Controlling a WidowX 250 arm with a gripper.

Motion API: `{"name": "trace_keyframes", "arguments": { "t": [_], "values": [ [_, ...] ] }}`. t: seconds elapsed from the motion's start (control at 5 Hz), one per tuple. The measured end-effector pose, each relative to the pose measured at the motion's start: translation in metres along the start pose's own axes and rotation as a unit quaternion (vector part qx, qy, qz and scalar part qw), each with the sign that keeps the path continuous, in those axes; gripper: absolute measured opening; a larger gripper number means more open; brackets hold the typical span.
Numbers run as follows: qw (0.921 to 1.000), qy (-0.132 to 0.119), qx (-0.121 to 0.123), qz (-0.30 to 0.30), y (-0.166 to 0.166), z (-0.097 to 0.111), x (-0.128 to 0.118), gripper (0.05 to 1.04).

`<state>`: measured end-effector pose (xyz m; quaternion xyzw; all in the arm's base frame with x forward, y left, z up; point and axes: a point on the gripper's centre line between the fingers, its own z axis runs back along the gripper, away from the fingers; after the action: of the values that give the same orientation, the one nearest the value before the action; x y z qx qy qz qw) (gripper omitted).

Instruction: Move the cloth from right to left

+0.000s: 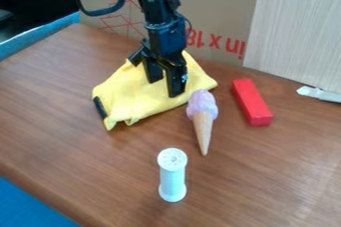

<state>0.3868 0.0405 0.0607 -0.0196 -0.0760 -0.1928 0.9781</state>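
The yellow cloth lies crumpled on the table towards the back, left of the middle, with a small black patch at its left edge. My black gripper points down over the right part of the cloth, its tips against or just above the fabric; which of these I cannot tell. Its two fingers stand apart, and yellow cloth shows between them. The arm hides part of the cloth's back edge.
A toy ice cream cone lies close to the cloth's right corner, with a red block farther right. Nearer the front is a white and pale-green spool. A silvery object lies at the right edge. Cardboard bounds the back of the wooden table.
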Motion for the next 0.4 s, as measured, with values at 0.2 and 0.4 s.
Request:
{"name": "trace_keyframes", "arguments": {
  "t": [0.2,0.4],
  "values": [
    [0.9997,0.005,0.011,-0.02,-0.008,0.002,-0.021,0.999],
    [0.9992,0.008,0.012,-0.038,-0.013,0.008,-0.046,0.999]
  ]
}}
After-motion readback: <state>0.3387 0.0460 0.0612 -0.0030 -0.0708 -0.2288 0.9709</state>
